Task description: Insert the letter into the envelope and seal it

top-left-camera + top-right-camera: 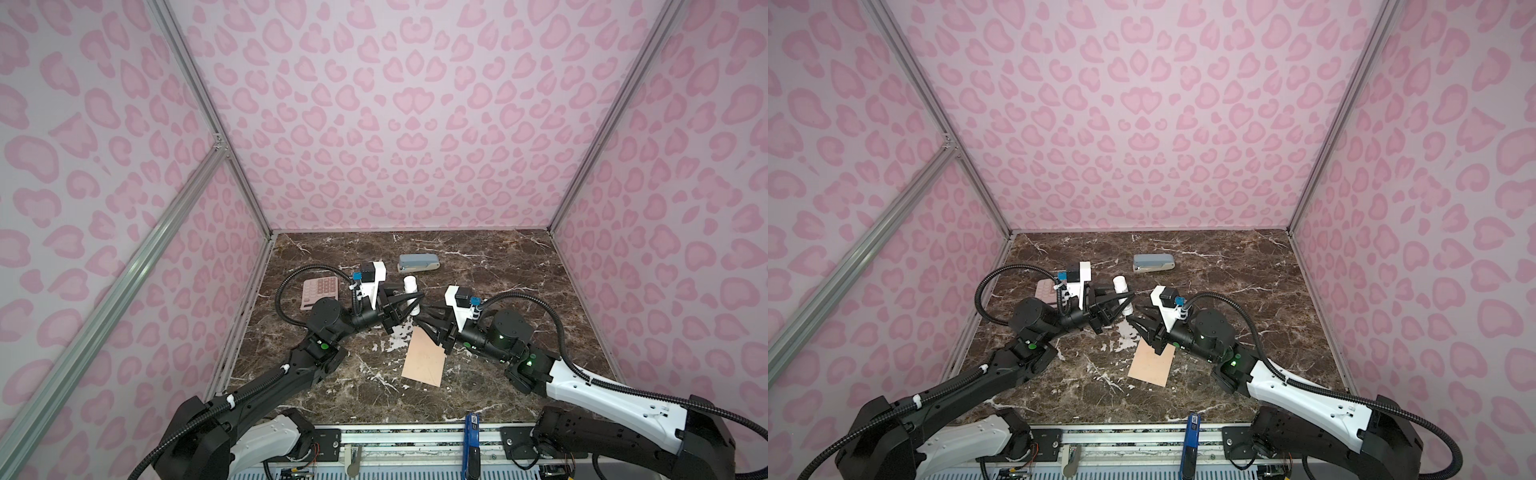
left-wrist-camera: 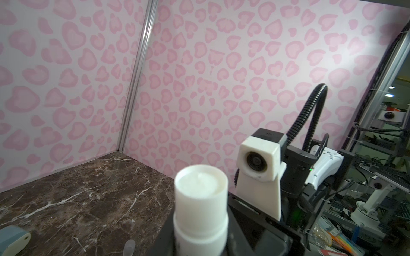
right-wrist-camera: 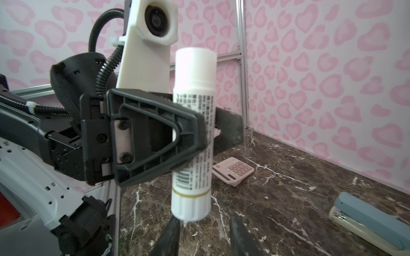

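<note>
Right wrist: left fingers (image 3: 196, 129) clamp barcode-labelled glue stick (image 3: 193, 73); right fingers (image 3: 241, 237) parted near its base.

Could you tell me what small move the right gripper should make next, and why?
Probably close the right gripper on the bottom end of the glue stick. Its jaws stand open just under that end, while the left gripper clamps the stick's middle, upright, with the cap off. A second grip would likely help in getting the stick ready for the envelope, which lies flat nearby.
</note>
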Robot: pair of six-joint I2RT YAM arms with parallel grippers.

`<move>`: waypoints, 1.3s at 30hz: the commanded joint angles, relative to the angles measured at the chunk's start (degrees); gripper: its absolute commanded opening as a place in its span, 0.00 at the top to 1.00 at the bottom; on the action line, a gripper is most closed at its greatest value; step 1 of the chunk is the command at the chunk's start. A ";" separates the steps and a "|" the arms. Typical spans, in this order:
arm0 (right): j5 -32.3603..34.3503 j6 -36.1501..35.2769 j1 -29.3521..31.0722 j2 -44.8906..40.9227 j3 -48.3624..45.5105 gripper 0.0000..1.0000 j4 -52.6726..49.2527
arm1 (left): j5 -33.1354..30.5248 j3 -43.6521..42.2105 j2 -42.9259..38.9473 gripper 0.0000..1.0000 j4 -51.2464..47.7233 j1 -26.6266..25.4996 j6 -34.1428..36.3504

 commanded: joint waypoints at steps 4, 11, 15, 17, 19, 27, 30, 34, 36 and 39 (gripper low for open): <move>-6.39 2.77 -0.19 1.50 0.90 0.60 6.28 | 4.06 0.31 1.47 0.96 7.03 0.11 -2.95; -7.15 2.26 -0.19 2.16 1.71 0.67 6.55 | 4.34 -0.11 2.20 0.96 8.65 0.11 -3.77; -7.29 1.81 -0.19 2.13 1.86 0.73 6.40 | 4.45 -0.13 2.29 0.96 8.79 0.11 -3.92; -7.28 1.65 -0.16 2.12 2.01 0.74 6.29 | 4.45 -0.26 2.29 0.96 8.76 0.11 -3.94; -7.32 1.55 -0.16 2.05 2.02 0.75 6.20 | 4.52 -0.26 2.36 0.96 8.81 0.11 -3.94; -7.07 0.44 -0.20 1.60 2.37 0.71 5.34 | 4.80 -0.75 3.56 0.96 10.94 0.11 -5.35; -6.93 0.09 -0.09 1.51 2.37 0.71 5.04 | 4.96 -0.54 3.78 0.96 10.99 0.11 -5.44; -6.90 -0.21 0.00 1.42 2.42 0.69 4.82 | 5.16 -0.34 4.13 0.96 11.14 0.11 -5.56; -6.75 -0.63 0.14 1.33 2.59 0.69 4.48 | 5.16 -0.33 4.28 0.96 11.21 0.11 -5.71; -6.39 -1.17 0.28 1.26 2.79 0.72 3.90 | 5.16 -0.32 4.48 0.96 11.32 0.11 -5.79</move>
